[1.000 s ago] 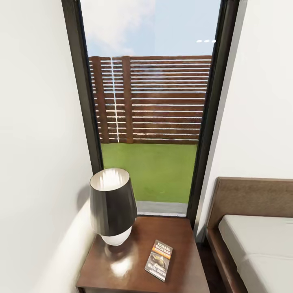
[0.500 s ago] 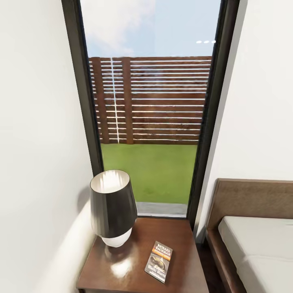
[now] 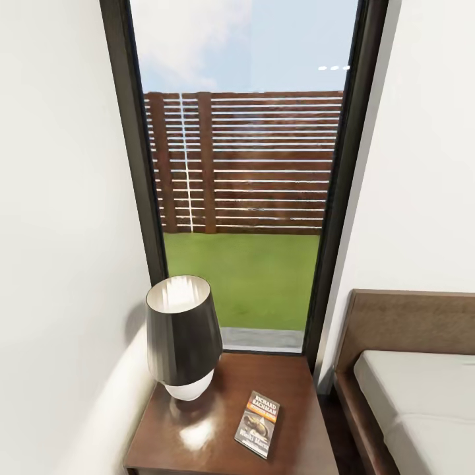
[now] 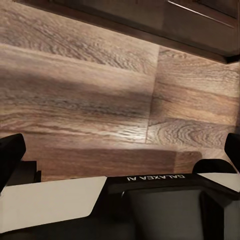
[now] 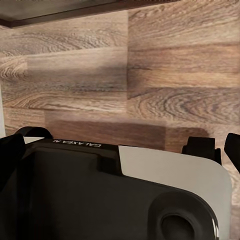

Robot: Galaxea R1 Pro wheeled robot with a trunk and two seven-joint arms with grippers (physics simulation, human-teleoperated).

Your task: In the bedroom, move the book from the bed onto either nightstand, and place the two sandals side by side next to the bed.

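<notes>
While I hold position, status reads:
Book: thin paperback, flat on glossy square nightstand, beside black-shaded lamp.
Bed: off-white mattress, right.
Fingers: both sets over wood-plank floor; opening I cannot tell.

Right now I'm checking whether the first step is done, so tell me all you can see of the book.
The book is a thin paperback with a dark cover, white "RICHARD BACHMAN" lettering, an orange band and a dark picture. It lies flat and face up, slightly askew, on the glossy nightstand, near its front right part, apart from the lamp. Nothing else touches it.
</notes>
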